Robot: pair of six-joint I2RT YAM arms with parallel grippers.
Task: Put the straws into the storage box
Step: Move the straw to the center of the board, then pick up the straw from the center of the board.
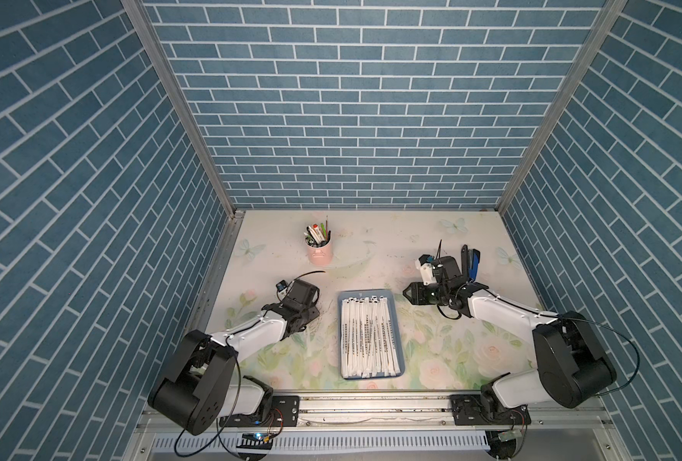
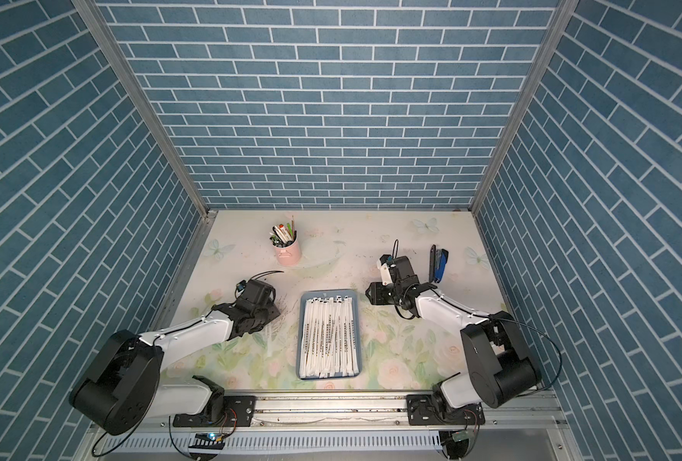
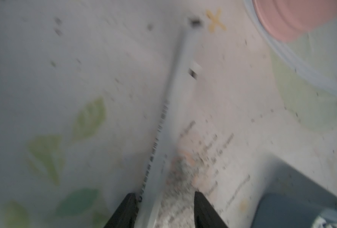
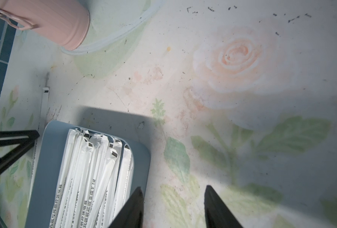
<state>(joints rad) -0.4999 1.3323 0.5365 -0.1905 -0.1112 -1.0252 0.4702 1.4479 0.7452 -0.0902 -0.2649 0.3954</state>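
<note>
The storage box (image 1: 365, 293) (image 2: 327, 292), a shallow blue tray, sits mid-table with several white-wrapped straws (image 1: 369, 339) (image 2: 329, 339) (image 4: 96, 177) lying lengthwise in it. One more straw (image 3: 180, 83) (image 4: 44, 98) lies on the table along the box's left side. My left gripper (image 1: 315, 313) (image 3: 163, 209) is low over it and open. The straw's near end lies between the jaws, close to one finger (image 3: 128, 209). My right gripper (image 1: 405, 294) (image 4: 173, 207) hangs open and empty just off the box's far right corner (image 4: 47, 158).
A pink cup (image 1: 320, 251) (image 2: 288, 251) (image 4: 51, 21) full of pens stands at the back left. A blue-and-black stapler (image 1: 473, 265) (image 2: 439, 265) stands behind my right wrist. Blue brick walls close in three sides.
</note>
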